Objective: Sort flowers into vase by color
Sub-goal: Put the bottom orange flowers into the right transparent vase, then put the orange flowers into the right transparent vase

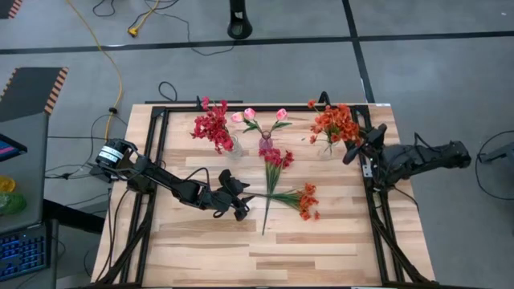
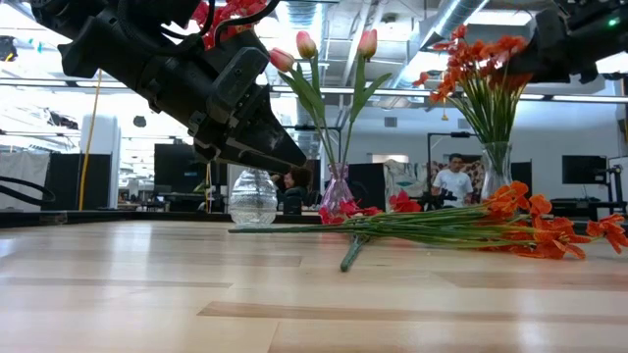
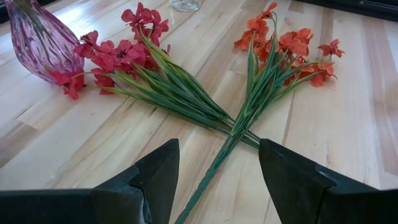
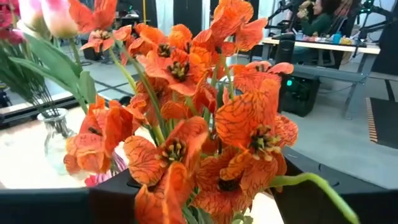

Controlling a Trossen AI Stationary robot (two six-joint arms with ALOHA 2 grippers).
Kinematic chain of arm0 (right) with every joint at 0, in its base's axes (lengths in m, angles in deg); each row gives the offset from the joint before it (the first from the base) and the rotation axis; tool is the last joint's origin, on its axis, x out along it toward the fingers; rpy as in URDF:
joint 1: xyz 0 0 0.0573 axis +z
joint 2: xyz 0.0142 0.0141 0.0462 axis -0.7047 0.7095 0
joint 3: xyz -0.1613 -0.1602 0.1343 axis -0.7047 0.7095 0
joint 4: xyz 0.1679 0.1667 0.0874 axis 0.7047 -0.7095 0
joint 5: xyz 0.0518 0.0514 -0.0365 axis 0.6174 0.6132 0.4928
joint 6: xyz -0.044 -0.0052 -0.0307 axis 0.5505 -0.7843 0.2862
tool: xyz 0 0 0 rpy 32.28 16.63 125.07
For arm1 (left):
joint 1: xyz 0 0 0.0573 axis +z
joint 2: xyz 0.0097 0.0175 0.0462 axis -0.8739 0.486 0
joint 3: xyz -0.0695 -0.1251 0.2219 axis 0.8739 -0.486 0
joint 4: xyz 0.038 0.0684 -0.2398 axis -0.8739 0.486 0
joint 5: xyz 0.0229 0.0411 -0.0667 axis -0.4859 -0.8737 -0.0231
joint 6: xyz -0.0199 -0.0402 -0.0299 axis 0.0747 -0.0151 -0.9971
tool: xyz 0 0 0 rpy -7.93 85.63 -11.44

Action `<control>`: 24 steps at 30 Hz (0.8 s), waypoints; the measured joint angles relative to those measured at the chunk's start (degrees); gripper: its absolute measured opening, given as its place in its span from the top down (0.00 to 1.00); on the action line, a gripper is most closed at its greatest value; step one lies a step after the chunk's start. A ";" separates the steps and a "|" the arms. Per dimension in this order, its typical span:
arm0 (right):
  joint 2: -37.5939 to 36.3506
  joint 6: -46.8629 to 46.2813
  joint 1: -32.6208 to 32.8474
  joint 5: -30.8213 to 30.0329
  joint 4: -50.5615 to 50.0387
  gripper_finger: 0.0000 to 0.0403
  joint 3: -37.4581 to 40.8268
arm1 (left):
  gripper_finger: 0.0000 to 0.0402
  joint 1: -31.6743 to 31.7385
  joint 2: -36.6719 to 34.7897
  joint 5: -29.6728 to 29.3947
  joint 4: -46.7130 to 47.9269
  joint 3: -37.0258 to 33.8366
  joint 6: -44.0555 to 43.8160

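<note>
The left gripper (image 1: 238, 210), jaws spread, sits just beside the crossed stem ends of the red sprig (image 1: 273, 172) and orange sprig (image 1: 299, 199), nearer than the right arm.

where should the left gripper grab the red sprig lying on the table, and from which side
Judging by its pose, grip the bare green stem, not the blossoms. The red sprig lies flat with its flower head by the purple vase, crossing the orange sprig. The open left gripper hovers above the orange sprig's stem end; shift toward the front and right, then come straight down past the crossing, jaws across the red stem alone.
</note>
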 joint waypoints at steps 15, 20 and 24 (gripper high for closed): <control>0.00 -14.47 0.26 13.95 -20.51 0.37 0.00 | 0.48 0.00 0.00 -0.02 0.00 0.00 0.00; 0.00 -16.89 0.26 17.20 -21.37 0.37 0.00 | 0.48 0.00 0.00 -0.01 0.00 0.00 0.00; 0.00 -17.05 0.36 19.76 -21.19 0.37 0.00 | 0.48 0.00 0.00 -0.02 -0.03 0.00 0.00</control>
